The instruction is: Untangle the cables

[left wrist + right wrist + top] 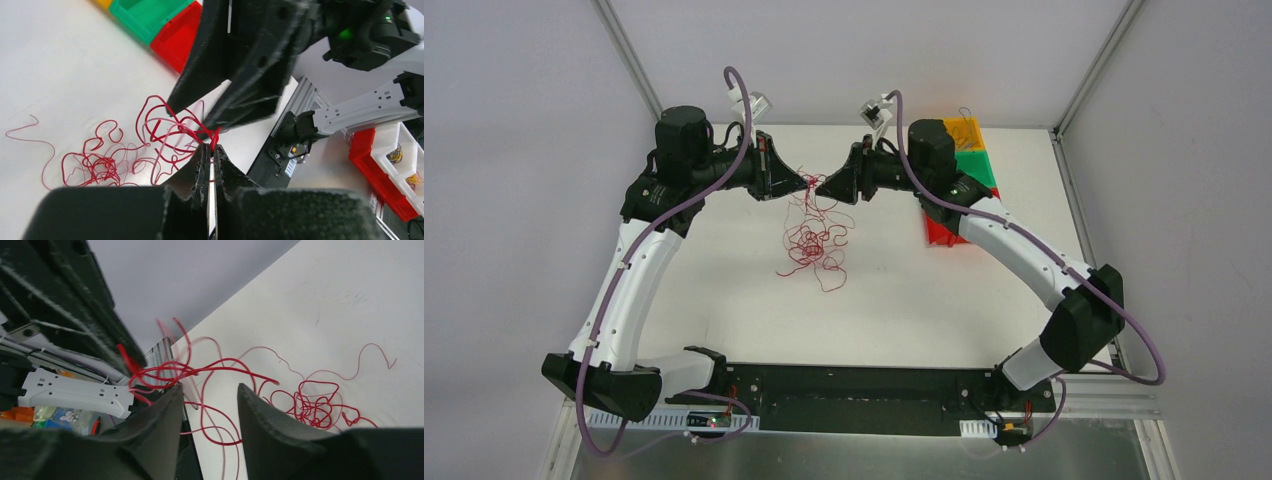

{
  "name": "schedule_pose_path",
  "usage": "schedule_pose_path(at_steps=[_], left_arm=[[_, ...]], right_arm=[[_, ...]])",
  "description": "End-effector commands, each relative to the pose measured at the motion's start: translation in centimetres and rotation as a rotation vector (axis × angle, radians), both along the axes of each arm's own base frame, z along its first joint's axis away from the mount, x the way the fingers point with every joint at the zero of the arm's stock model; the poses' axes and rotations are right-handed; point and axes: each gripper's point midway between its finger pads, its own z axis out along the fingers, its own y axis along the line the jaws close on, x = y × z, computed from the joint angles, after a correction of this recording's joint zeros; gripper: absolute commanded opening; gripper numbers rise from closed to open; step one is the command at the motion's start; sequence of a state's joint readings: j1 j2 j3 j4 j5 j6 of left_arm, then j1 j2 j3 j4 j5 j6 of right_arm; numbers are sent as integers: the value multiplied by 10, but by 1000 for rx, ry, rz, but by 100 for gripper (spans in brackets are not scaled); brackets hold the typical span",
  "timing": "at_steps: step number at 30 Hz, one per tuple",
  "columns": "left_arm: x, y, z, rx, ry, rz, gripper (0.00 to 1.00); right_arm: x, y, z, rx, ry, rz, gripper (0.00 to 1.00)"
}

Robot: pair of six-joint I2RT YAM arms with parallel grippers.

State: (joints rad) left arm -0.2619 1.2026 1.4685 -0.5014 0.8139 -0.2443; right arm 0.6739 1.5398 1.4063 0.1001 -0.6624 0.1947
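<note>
The two arms meet nose to nose above the white worktop (724,290). The left claw (212,148) is pinched tight on a few red cables (810,239). The right claw (207,390) has its two fingers apart, and red strands cross in front of the gap. The other cables hang down into a curly heap in the middle of the worktop. Coloured bins (972,165) sit at the far right.

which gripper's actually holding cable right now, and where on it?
Left gripper is shut on the cables, pinching a few red strands at the top of the tangle. Right gripper is open, holding nothing.
</note>
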Motion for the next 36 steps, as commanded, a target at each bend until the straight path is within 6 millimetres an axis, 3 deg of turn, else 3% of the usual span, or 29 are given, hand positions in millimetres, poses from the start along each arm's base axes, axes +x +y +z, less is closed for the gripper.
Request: schedule_pose_path(at_steps=[1,5,9,14,16,19,23,31,36], left_arm=[[-9,-7,15,-45,-48,-64,0],[-12,-8,17,-49,-61,-74,0],[-13,-6,26,-53,-85,-69,0],[-13,0,29,-57,-93,-45,0],[-14,-1,38,-69,-111,-52,0],[-13,-4,69,-106,-166,-67,0],[-17,0,130,-123,-345,-67,0],[-2,41,227,-115,-651,208,0],[17,85,256,-54,-769,499,0]], right_arm=[[20,9,16,61,6,-66,41],[34,13,5,59,40,-116,0],[44,13,-25,11,81,-146,0],[33,8,-41,-22,98,-116,0],[37,5,-63,-100,100,-137,0],[47,-5,-113,-240,92,-169,0],[51,-20,-177,-382,110,-180,0],[41,-39,-258,-583,134,-120,0],[28,-48,-282,-635,157,-80,0]])
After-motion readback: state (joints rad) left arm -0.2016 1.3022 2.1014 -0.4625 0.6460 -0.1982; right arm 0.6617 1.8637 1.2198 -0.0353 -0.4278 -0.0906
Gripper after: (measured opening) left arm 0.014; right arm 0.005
